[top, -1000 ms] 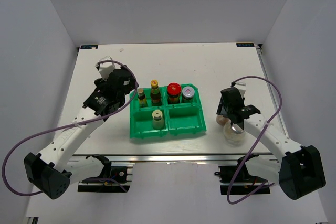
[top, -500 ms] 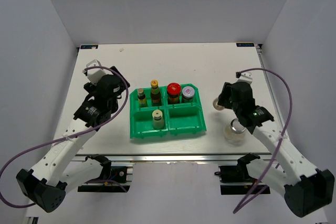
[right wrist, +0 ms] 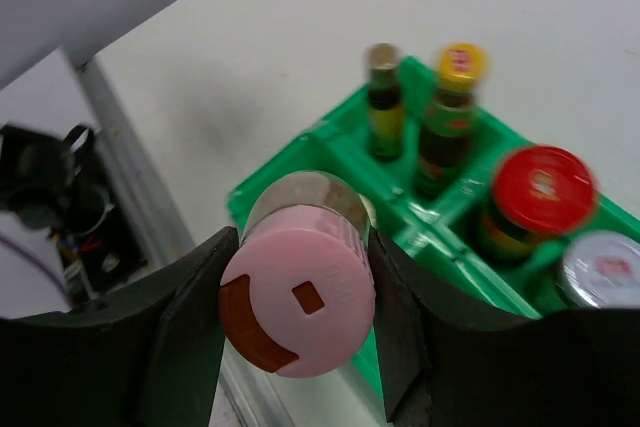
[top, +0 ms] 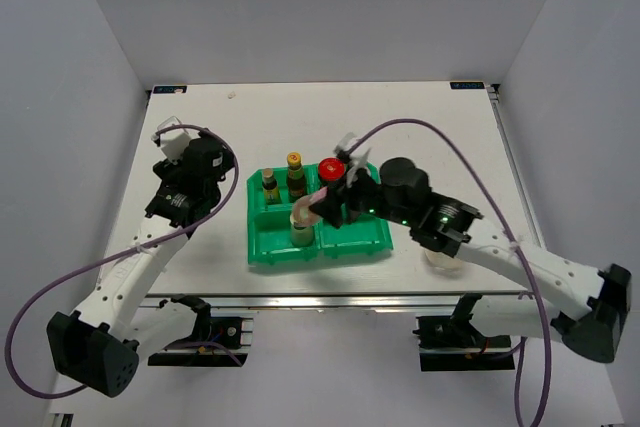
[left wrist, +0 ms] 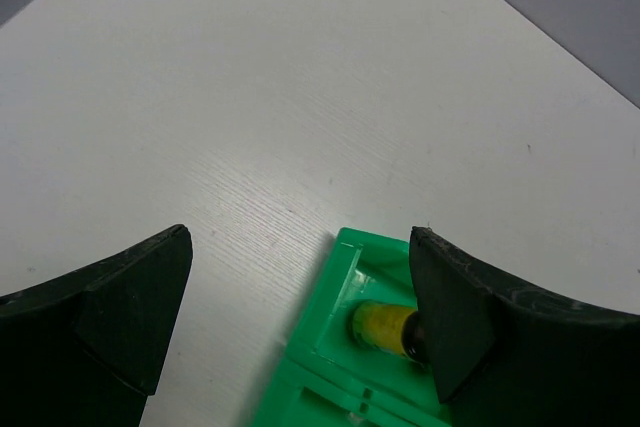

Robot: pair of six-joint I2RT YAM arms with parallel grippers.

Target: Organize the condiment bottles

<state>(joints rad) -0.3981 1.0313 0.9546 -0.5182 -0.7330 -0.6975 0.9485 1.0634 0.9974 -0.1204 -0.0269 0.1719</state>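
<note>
Right claw (right wrist: 296, 319): clamped on pink-capped bottle (right wrist: 297, 292), above the tray (top: 262, 250).
Left claw (left wrist: 300, 312): jaws apart, holding nothing.
Placed: five bottles, beneath and beyond right claw.
Left: carried bottle; jar (top: 446, 259) on tabletop (top: 400, 122) behind right claw.

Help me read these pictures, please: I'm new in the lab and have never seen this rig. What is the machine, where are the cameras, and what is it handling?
Two white robot arms are bolted at the near edge of a white table. One picture comes from a camera above and behind them; the other two come from cameras on each wrist, so each shows its own dark fingers.

On the table sits a green four-compartment plastic tray holding two slim dark yellow-capped bottles, a red-lidded dark jar and a cream yellow-capped bottle. Another jar stands to the tray's right, mostly hidden by the arm.

The right gripper is clamped on a pink-capped bottle, carried over the tray. The left gripper is open and empty, beside the tray.
</note>
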